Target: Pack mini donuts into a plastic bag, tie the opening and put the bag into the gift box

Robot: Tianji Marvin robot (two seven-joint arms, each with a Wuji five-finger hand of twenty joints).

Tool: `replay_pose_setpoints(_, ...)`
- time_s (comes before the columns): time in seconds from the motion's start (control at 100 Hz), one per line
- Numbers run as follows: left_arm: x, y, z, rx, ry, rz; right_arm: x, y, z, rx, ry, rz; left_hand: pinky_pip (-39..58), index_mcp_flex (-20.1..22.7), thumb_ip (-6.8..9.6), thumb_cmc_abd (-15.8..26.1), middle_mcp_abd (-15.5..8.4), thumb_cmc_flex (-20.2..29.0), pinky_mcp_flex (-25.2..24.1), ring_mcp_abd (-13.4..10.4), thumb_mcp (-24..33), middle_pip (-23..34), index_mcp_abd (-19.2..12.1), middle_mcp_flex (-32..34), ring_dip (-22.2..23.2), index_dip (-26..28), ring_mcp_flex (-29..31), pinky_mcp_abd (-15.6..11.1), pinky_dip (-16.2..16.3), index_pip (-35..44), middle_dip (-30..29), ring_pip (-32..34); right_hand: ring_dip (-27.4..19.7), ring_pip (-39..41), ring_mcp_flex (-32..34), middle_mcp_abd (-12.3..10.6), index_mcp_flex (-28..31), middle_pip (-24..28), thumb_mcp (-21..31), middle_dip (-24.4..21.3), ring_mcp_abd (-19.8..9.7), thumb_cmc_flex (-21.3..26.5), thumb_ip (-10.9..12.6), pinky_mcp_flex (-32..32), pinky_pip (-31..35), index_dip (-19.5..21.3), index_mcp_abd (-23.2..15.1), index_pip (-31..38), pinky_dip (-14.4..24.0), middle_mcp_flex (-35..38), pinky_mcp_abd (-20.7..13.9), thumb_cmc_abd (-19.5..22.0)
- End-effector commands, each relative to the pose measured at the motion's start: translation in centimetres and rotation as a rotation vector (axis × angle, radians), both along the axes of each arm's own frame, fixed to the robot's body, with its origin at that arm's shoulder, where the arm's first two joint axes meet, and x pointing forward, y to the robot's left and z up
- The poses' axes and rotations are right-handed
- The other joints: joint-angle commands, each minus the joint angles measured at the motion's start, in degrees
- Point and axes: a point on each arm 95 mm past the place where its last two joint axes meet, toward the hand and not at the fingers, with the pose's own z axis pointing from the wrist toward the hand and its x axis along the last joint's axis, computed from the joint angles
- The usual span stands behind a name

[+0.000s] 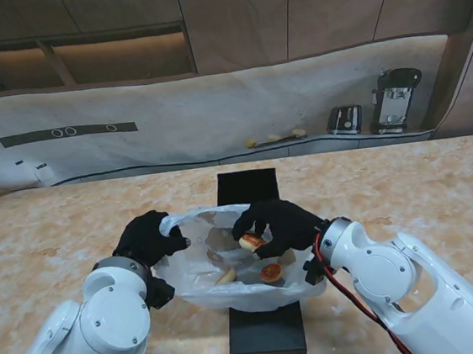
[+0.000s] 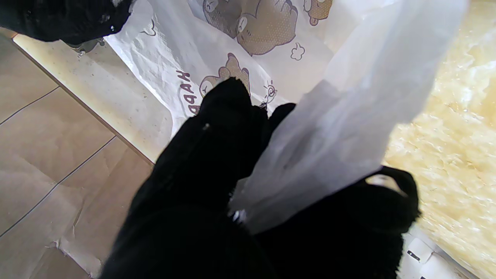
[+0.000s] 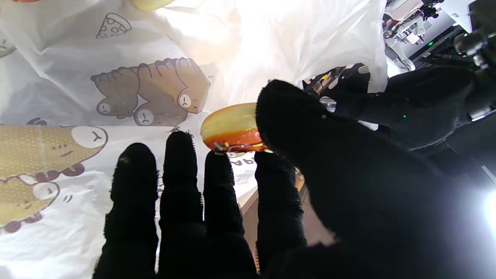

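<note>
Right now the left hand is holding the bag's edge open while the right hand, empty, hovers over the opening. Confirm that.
One thing is wrong: the right hand is not empty. The right wrist view shows it pinching a mini donut with orange icing over the plastic bag. The left hand does grip the bag's edge, as the left wrist view shows.

A translucent white plastic bag [image 1: 229, 266] printed with cartoon bears [image 1: 258, 263] sits wide open mid-counter, draped over the flat black gift box, with an orange-glazed mini donut [image 1: 251, 242] pinched over its mouth, another glazed donut [image 1: 271, 272] at its bottom right and a pale one [image 1: 226, 276] beside it.
</note>
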Motion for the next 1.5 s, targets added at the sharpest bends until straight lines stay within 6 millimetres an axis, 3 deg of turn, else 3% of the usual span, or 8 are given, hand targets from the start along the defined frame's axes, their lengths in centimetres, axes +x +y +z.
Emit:
replay_pose_setpoints(0.0, 0.0, -0.1, -0.1, -0.006, 0.014, -0.008, -0.1, 0.2, -0.3, -0.001, 0.004, 0.005, 3.6, -0.9, 1.40, 1.1, -0.7, 1.7, 1.6, 0.9, -1.2, 0.5, 0.1, -0.5, 1.1, -0.1, 0.7, -2.3, 0.0, -0.7, -0.2, 0.5, -2.0, -2.1, -2.4, -0.7, -2.0, -3.0, -1.1, -4.3, -1.3, -0.8, 1.4, -1.3, -2.1, -1.5, -1.0, -1.5, -1.4, -3.4, 1.0, 1.8)
replay_pose_setpoints(0.35, 0.1, 0.0, -0.1, -0.003, 0.012, -0.006, -0.1, 0.1, 0.0, 0.010, -0.003, 0.002, 3.6, -0.9, 1.42, 1.0, -0.8, 1.8, 1.7, 0.9, -1.3, 0.5, 0.3, -0.4, 1.1, -0.1, 0.8, -2.3, 0.0, -0.7, -0.2, 0.5, -5.1, -6.2, -7.0, 0.0, -9.5, -8.5, -5.7, -12.2, -0.9, -2.5, 1.5, -6.6, -5.5, -8.7, -1.6, -4.1, -1.9, -8.1, 2.2, 4.4)
replay_pose_setpoints(0.72, -0.2, 0.0, 0.2, -0.002, 0.000, -0.003, -2.0, -2.2, 3.5, 0.205, -0.126, -0.013, 3.6, -0.8, 1.47, 1.0, -0.7, 1.8, 1.9, 0.8, -1.4, 0.5, 0.3, -0.3, 1.1, -0.1, 1.0, -2.5, -0.2, -0.7, -0.4, 0.5, -5.5, -6.1, -3.3, -1.3, -1.6, -7.1, -8.1, -12.0, -2.0, -6.5, 0.7, -8.0, -7.7, -8.1, -1.2, 0.9, -3.1, -2.4, 0.7, 8.1)
replay_pose_setpoints(0.8, -0.3, 0.0, 0.2, -0.004, -0.002, -0.001, -2.5, -3.3, 3.9, 0.222, -0.175, -0.053, 3.6, -0.9, 1.46, 1.0, -0.7, 1.8, 1.9, 0.9, -1.4, 0.5, 0.2, -0.4, 1.1, -0.1, 0.9, -2.4, -0.2, -0.7, -0.4, 0.5, -5.4, -6.0, -1.6, -2.0, 2.9, -6.5, -8.1, -11.2, -2.1, -5.7, -1.5, -8.3, -7.7, -6.0, -2.1, 5.9, -3.1, 0.1, 1.3, 7.7)
replay_pose_setpoints(0.85, -0.4, 0.0, 0.2, -0.003, -0.003, -0.001, -2.8, -4.1, 4.1, 0.231, -0.209, -0.100, 3.6, -0.8, 1.46, 1.0, -0.7, 1.8, 1.9, 0.9, -1.4, 0.5, 0.3, -0.4, 1.1, -0.1, 1.0, -2.4, -0.2, -0.7, -0.3, 0.5, -5.0, -5.5, -0.3, -2.6, 4.5, -5.9, -10.0, -10.3, -2.0, -3.3, -4.5, -8.4, -7.4, -10.1, -3.5, 19.1, -2.9, 2.4, 1.8, 5.8)
replay_pose_setpoints(0.92, -0.5, 0.0, 0.2, -0.003, -0.004, -0.001, -3.1, -5.4, 4.0, 0.232, -0.243, -0.161, 3.6, -0.9, 1.46, 0.9, -0.7, 1.8, 1.9, 0.9, -1.4, 0.6, 0.3, -0.4, 1.1, -0.1, 1.0, -2.4, -0.2, -0.7, -0.4, 0.5, -4.9, -5.1, 1.2, -2.9, 9.1, -5.2, -11.1, -10.1, -1.9, -4.5, -5.1, -8.4, -7.2, -9.1, -3.7, 24.7, -2.8, 4.8, 2.2, 6.7)
replay_pose_setpoints(1.18, -0.8, -0.1, 0.1, -0.011, -0.003, -0.001, -4.9, -9.9, 2.3, 0.172, -0.251, -0.296, 3.7, -0.9, 1.47, 1.0, -0.7, 1.8, 2.0, 0.8, -1.4, 0.6, 0.2, -0.5, 1.1, -0.1, 0.9, -2.5, -0.3, -0.7, -0.4, 0.6, -4.9, -5.5, 1.4, -3.3, 14.0, -5.7, -11.9, -10.1, -1.6, -3.7, -5.2, -10.1, -7.4, -8.8, -2.8, 26.8, -2.9, 6.9, 2.7, 5.7)
replay_pose_setpoints(1.49, -1.0, -0.1, 0.0, -0.019, -0.007, -0.004, -6.4, -13.0, -2.6, 0.129, -0.159, -0.497, 3.7, -0.9, 1.47, 1.0, -0.8, 1.7, 2.2, 0.7, -1.5, 0.6, 0.2, -0.5, 1.1, -0.1, 1.0, -2.6, -0.4, -0.7, -0.4, 0.6, -4.5, -5.1, -1.0, -3.2, 14.5, -6.0, -12.8, -10.1, -1.5, -2.9, -5.2, -12.1, -7.3, -9.3, -2.7, 26.7, -2.3, 4.4, 2.2, 5.8)
